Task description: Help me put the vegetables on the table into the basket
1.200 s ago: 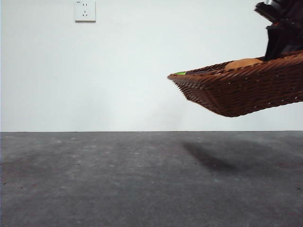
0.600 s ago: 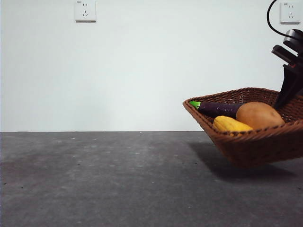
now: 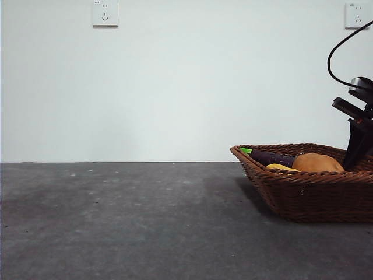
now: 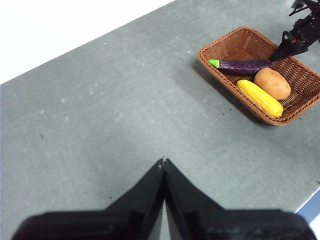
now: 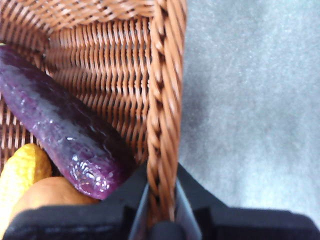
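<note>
**Basket down, rim still to be let go**

While the right gripper (image 5: 161,210) is clamped on the braided rim of the wide, shallow, reddish-brown wicker basket (image 3: 309,195), the likeliest trouble is in the letting go: if the arm lifts or pulls back before the jaws part, it could drag or tip the basket and spill what lies inside. That is a judgement from how the rim sits between the jaws.

Nearest in the front view, the flat, dark grey, mottled table (image 3: 116,221) fills the lower half of the frame. At the lower right the basket rests on it, level, with all 3 vegetables inside: the large brown oval potato (image 3: 317,163), the slim dark purple eggplant with a green stem (image 3: 273,157) behind it, and a sliver of the long yellow vegetable (image 3: 281,168) beside them. Further back at the right edge, the right gripper comes down onto the far rim.

From the right wrist, the 2 black jaws stand narrowly apart with only the rim strand pinched between them; the eggplant's blunt end lies just beside the inner jaw.

At the bottom of the left wrist view, the left gripper (image 4: 164,162) has its jaws pressed together on nothing, well apart from the basket.
</note>
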Tool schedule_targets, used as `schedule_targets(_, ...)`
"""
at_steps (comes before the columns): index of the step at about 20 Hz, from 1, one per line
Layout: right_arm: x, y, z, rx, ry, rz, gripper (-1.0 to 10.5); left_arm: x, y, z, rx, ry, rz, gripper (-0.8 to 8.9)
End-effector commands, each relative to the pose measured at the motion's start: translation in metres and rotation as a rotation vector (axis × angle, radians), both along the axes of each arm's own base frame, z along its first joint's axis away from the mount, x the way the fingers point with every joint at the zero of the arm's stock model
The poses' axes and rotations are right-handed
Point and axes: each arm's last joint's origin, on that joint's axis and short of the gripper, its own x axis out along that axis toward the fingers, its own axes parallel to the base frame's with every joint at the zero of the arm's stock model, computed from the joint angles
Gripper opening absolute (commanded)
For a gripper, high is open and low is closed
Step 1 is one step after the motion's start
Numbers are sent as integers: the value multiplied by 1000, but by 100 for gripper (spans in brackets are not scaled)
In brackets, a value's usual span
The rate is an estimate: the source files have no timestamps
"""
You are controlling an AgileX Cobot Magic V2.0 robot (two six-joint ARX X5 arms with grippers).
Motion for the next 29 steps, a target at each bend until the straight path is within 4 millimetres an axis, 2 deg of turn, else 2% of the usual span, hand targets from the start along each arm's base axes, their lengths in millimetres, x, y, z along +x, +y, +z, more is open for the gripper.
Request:
schedule_targets(1,3,2,-12,-11,4,25,-12,1,0,-1,-5,9,10,-7)
schedule_targets(7,9,11,-25,-50,11,49,-11,5,-1,-3,0,27,10,-7)
schedule_targets(8,9,11,-25,-49,12,49,20,5,-1,-3,1,30,10,-7)
schedule_targets(10,11,11,-22,-49,-11,48,239,7,-2,-3,2,34,10,-7)
schedule_targets(11,13,11,-18,-50,-21,49,366,7,-2,-3,3,35,10,-7)
schedule_targets(12,14,11,-13,-45,-28,51,418,7,-2,-3,3,35,9,-7)
schedule_targets(15,18,10,11,-50,-66,50,417,7,-2,-3,3,35,10,-7)
schedule_targets(18,12,10,52,-62,-100,53,409,7,-2,-3,3,35,10,-7)
schedule_targets(20,-4,12,84,-56,-100,56,407,7,-2,-3,3,35,10,-7)
schedule_targets(22,-32,16,113,-24,-91,72,393,7,-2,-3,3,34,9,-7)
schedule_targets(27,-115,24,169,-30,-106,138,124,7,-2,-3,3,35,9,-7)
schedule_targets(29,-146,27,187,-37,-151,138,85,7,-2,-3,3,34,9,-7)
